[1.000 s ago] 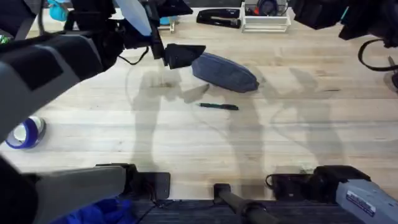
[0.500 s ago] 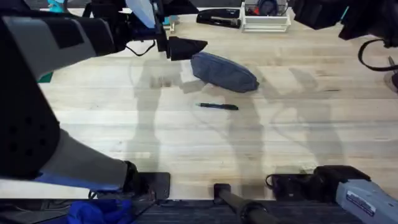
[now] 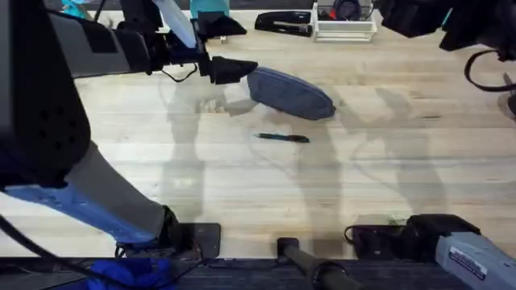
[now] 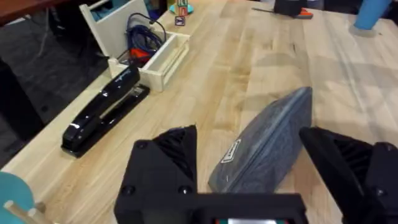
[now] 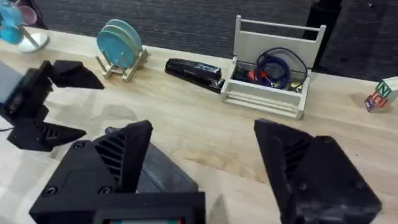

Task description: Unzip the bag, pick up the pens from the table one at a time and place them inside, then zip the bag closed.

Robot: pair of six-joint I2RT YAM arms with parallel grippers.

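The grey-blue bag lies zipped on the table, with its zipper along the top. In the left wrist view, the bag has its near end between the spread fingers of my left gripper. From overhead, the left gripper hovers open at the bag's left end, apart from the fabric. A slim dark pen lies alone just in front of the bag. My right gripper is open and holds nothing, raised at the far right. It looks out across the table.
A black stapler and a white caddy holding cables stand behind the bag at the table's far edge. A rack of teal plates is to their left, and small coloured blocks are to their right.
My left arm has swung and risen nearer the camera, and its gripper stays by the bag's left end. The bag, the pen and the right arm have not moved.
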